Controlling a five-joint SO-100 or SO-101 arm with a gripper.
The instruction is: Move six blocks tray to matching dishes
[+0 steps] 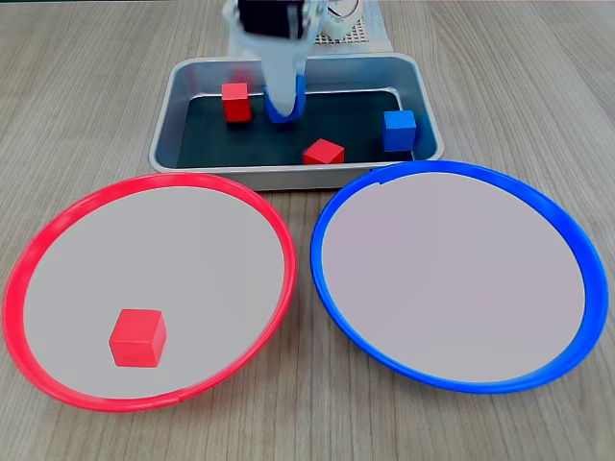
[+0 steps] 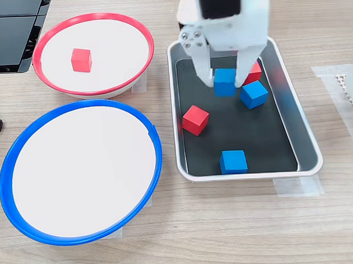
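A blue block [image 2: 224, 82] is clamped between the tool [image 2: 224, 84] fingers inside the tray [image 2: 308, 162]; one red block [image 2: 81, 60] is seen in the red-rimmed dish [image 2: 144, 37].

We have two fixed cameras, both looking steeply down at the wooden table [image 1: 86, 86]. In a fixed view we stand in front of the two plates, facing the arm: the red-rimmed plate [image 1: 29, 259] sits left, the blue-rimmed plate [image 1: 577, 259] right, the tray [image 1: 288, 176] beyond them. In the other fixed view we look from the side (nearly overhead), so the tray [image 2: 305, 168] lies right and the plates stack at left. Both are close, and both share tray, plates and the arm's lower end.
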